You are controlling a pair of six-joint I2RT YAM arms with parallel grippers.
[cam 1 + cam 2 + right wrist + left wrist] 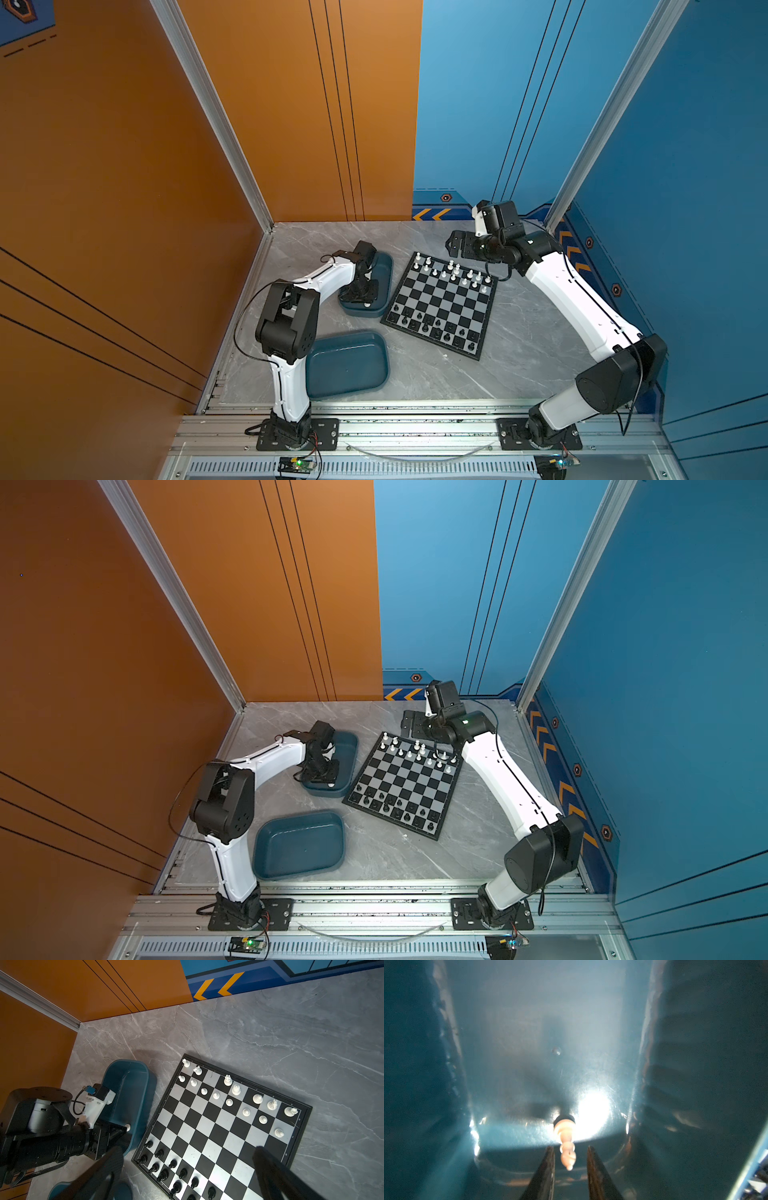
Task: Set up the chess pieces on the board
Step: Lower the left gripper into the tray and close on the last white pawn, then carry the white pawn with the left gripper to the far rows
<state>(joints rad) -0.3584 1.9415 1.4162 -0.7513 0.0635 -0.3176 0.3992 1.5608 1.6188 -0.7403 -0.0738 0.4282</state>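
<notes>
Left fingers (545, 1172) a little apart around white piece (566, 1155) in teal tray (529, 1053), nine o'clock of board (440, 307), right fingers (274, 1169) spread wide

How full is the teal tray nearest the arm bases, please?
Empty: in both top views the tray shows only its bare floor.

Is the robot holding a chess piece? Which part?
Nothing yet. The jaws of the left gripper sit either side of the white piece, at its pointed top, in the teal tray, gaps showing. The right gripper is empty.
</notes>
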